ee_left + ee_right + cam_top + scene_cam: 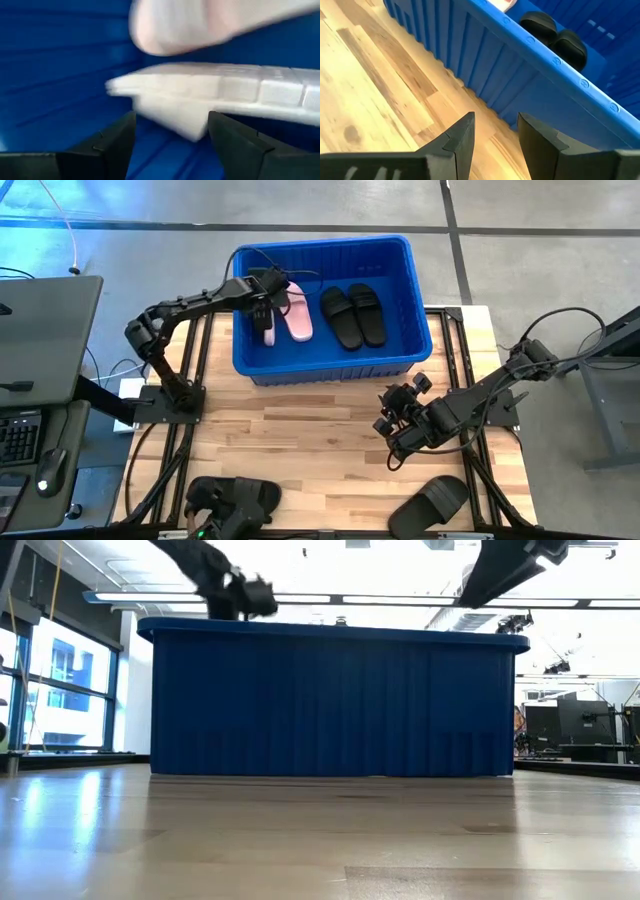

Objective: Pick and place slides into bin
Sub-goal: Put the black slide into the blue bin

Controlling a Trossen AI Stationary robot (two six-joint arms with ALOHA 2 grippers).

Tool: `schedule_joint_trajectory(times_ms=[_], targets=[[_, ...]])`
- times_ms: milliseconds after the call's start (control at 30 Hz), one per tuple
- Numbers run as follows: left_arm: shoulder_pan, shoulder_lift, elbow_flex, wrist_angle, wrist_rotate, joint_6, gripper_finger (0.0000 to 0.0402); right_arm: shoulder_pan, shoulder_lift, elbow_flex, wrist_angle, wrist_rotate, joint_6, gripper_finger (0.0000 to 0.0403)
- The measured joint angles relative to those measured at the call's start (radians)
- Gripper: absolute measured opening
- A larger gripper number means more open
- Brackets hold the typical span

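While the left claw [266, 308] reaches over the rim into the left half of the large bright blue ribbed plastic bin [420, 330], its fingers [117, 142] stand apart on either side of a pale pink foam slide [215, 92], which appears tilted on edge and not gripped. A second pale pink slide [299, 313] lies flat just beside it. Two matte black slides [353, 314] lie side by side in the right half of the bin. The bin sits at the far edge of the wooden bench [300, 430].

The right claw [395, 425] hangs above the right half of the bench, short of the bin's near wall, jaws parted and empty. Two more black slides remain out: one [235, 502] at the near-left edge, one [430, 502] at the near-right edge.

Risk assessment: the tilted pink slide may catch on a left finger as the arm withdraws and be dragged back over the rim. The remaining black slides lie at the near edge; a glancing pickup could push them off the bench.
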Motion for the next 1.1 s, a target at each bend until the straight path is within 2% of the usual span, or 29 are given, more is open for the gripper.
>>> schedule_joint_trajectory(times_ms=[233,400,567,767,967,1100], targets=[[-0.129,-0.048,0.278,-0.269,-0.053,-0.026,0.0243,0.0,0.0,-0.008,-0.011,0.003,-0.003,0.0138],[-0.262,-0.065,0.504,-0.462,-0.052,-0.107,0.0243,0.0,0.0,-0.008,-0.012,0.0,-0.003,0.0138],[-0.423,-0.093,0.65,-0.604,-0.047,-0.148,0.0243,0.0,0.0,-0.008,-0.01,-0.02,-0.002,0.0138],[-0.634,-0.129,0.722,-0.814,-0.046,-0.324,0.0243,0.0,0.0,-0.009,0.001,-0.05,0.009,0.0138],[-0.875,-0.222,0.695,-0.804,0.054,-0.458,0.0243,0.01,0.007,-0.009,0.035,-0.076,0.034,0.0138],[-1.071,-0.29,0.646,-0.802,0.062,-0.593,0.0243,0.031,0.016,-0.009,0.056,-0.081,0.028,0.0138]])
